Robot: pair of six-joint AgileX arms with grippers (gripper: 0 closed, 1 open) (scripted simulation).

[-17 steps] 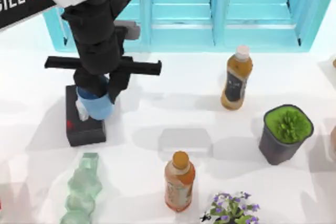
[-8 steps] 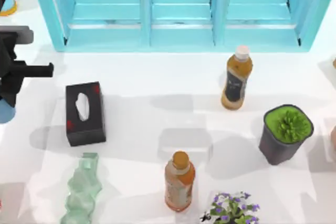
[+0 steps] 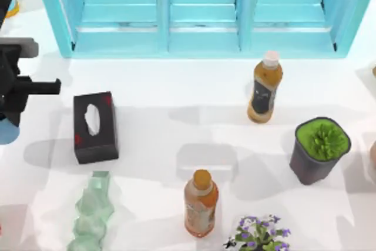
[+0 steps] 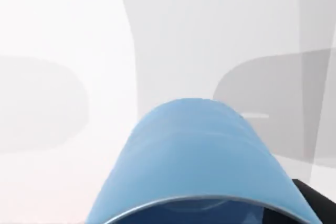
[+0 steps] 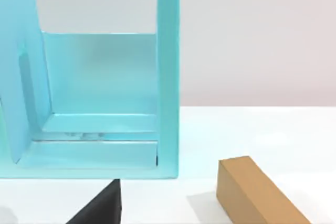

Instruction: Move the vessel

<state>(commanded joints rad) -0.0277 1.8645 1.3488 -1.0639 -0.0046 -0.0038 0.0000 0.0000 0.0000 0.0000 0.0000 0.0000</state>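
Left gripper (image 3: 7, 123) sat at the far left edge of the table in the top view, clamped on the light-blue cup (image 3: 8, 131), which hung beneath the black arm. In the left wrist view the cup (image 4: 197, 161) lay close under the camera, rim toward the lens, white table (image 4: 63, 35) beyond it.

Near edge of the table: pale green wavy vase (image 3: 91, 216) at left, orange-capped bottle (image 3: 200, 203) mid-table, purple flowers (image 3: 258, 233) just right of it. Further back: black tissue box (image 3: 94, 126) close to the right of the cup; dark grey pot with green plant (image 3: 319, 148) at right. Beyond those, white-capped bottle (image 3: 264, 87). At the far edge, the turquoise shelf unit (image 3: 200, 13).

Right wrist view showed the shelf unit (image 5: 105, 103) and a tan block (image 5: 257, 190) on the table; the right gripper's fingers could not be told
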